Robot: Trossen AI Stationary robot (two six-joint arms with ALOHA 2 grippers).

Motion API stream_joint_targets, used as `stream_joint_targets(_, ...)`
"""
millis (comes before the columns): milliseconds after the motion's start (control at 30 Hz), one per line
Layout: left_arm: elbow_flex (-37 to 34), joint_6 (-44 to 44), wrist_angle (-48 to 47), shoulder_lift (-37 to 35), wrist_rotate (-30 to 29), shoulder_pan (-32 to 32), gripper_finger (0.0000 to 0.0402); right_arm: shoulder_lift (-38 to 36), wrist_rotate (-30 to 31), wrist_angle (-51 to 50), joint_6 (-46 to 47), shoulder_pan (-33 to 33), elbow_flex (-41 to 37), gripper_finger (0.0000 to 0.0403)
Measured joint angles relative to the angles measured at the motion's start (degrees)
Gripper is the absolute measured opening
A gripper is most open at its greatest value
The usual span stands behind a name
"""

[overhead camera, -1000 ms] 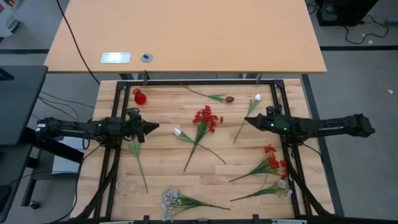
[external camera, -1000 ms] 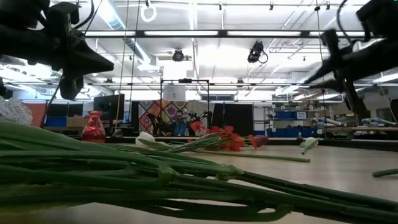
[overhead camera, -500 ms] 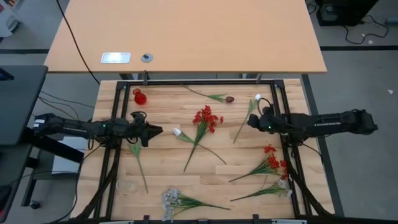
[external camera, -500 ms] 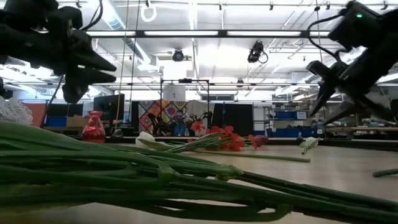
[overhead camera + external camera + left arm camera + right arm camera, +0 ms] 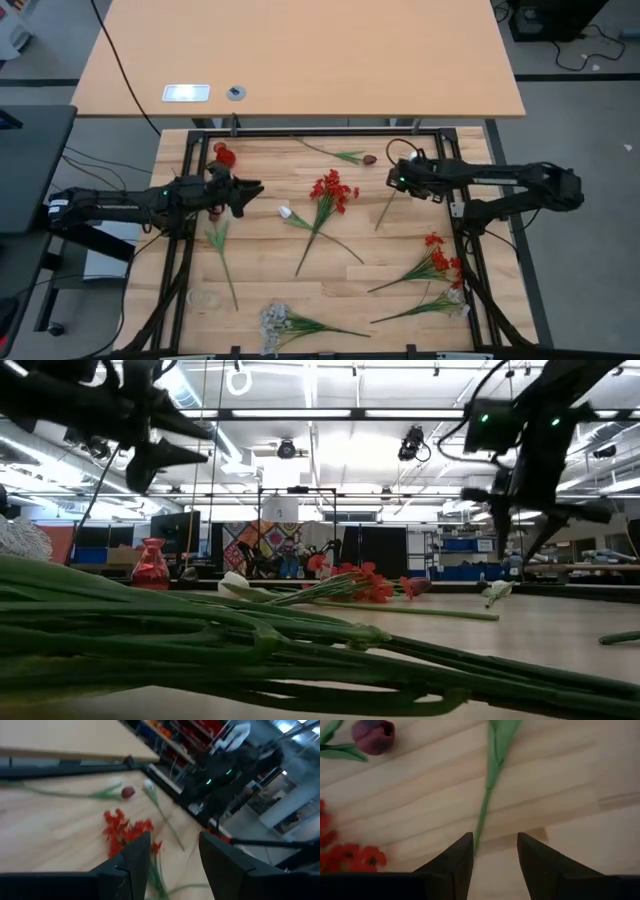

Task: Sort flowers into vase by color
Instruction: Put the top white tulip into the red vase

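The right gripper [image 5: 392, 178] hangs above the table with its fingers spread and nothing between them; in its wrist view the two dark fingers [image 5: 457, 862] straddle the green stalk of the white flower [image 5: 398, 190] lying below, not touching it. That stem's long axis runs up the table on a slight slant, its bloom toward the far edge near the right arm and its cut end toward the middle. Just beside it lies a maroon bud [image 5: 374, 736] on a stalk that runs along the far edge. The left gripper [image 5: 255, 189] is also parted and empty, hovering near the red vase [image 5: 224, 155] at the far left, with the red cluster [image 5: 333, 189] ahead of it; that stem slants down toward the near edge. Another white bloom [image 5: 285, 212] lies between the arms, a red spray [image 5: 440, 256] and more stems lie at the near right, and a pale bunch [image 5: 275, 320] sits at the near edge. As far as I can judge, no flower stands in a vase yet, so the sorting is all still to do.
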Motion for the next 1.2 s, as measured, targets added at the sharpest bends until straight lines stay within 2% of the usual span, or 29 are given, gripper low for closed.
stream_joint_targets(233, 5.65, 8.70, -7.46, 2.61, 9.68, 7.28, 0.0174, 9.34, 1.15, 5.81, 0.37, -4.62, 0.00, 0.0142)
stream_joint_targets(400, 7.68, 11.44, -11.14, 6.49, 22.98, 16.10, 0.0174, 14.64, 0.68, 12.28, 0.17, -7.93, 0.00, 0.0124)
stream_joint_targets(567, 7.68, 14.60, -11.56, 9.89, 28.78, 22.86, 0.0174, 17.82, 0.07, 14.03, 0.06, -10.43, 0.39, 0.0117)
stream_joint_targets(767, 7.68, 16.02, -11.56, 12.04, 31.05, 26.21, 0.0174, 18.89, -0.97, 13.27, -2.91, -11.67, 0.42, 0.0100)
stream_joint_targets(967, 7.68, 18.38, -10.37, 12.06, 31.15, 26.76, 0.0174, 18.94, -3.10, 13.05, -7.37, -12.13, 0.31, 0.0017)
stream_joint_targets(1200, 7.68, 15.26, -8.09, 12.04, 31.17, 26.76, 0.0174, 17.79, -5.80, 13.82, -8.71, -12.10, -0.01, 0.0006)
